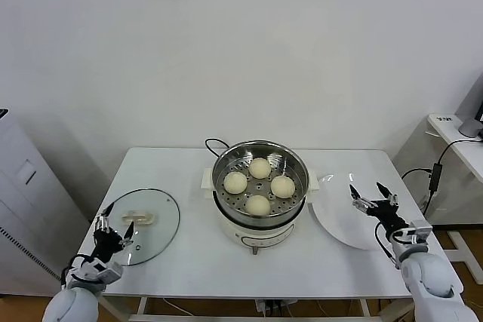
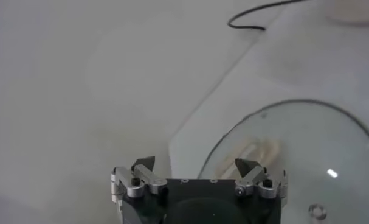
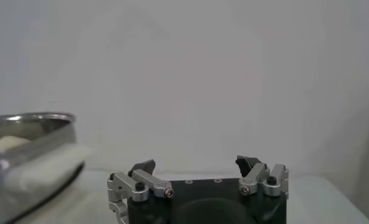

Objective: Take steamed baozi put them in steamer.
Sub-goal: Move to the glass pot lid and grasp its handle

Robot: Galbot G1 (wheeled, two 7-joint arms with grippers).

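Already, all four steamed baozi (image 1: pixel 259 185) sat inside the steamer (image 1: pixel 260 157), spread out on its shiny floor full of little holes. One was at the back, one on the left, one on the right and one at the front. They did not seem to touch each other. The steamer stood in the middle of the white table (image 1: pixel 181 262).

The buns looked soft and light, like little pillows. A hard squeeze would probably dent them or tear the smooth skin. If one had to be picked up, I think the best place to hold it was around its fat middle, from both sides, with a gentle pinch. The skin might be a bit sticky.

The right gripper (image 1: pixel 372 196) hung over the flat white plate (image 1: pixel 336 220), which had no buns on it. Its fingers were spread apart and held nothing. The left gripper (image 1: pixel 113 227) hovered over the near edge of the glass lid (image 1: pixel 151 235) lying on the table. Its fingers were spread apart too, and empty.

But the job was not done yet.
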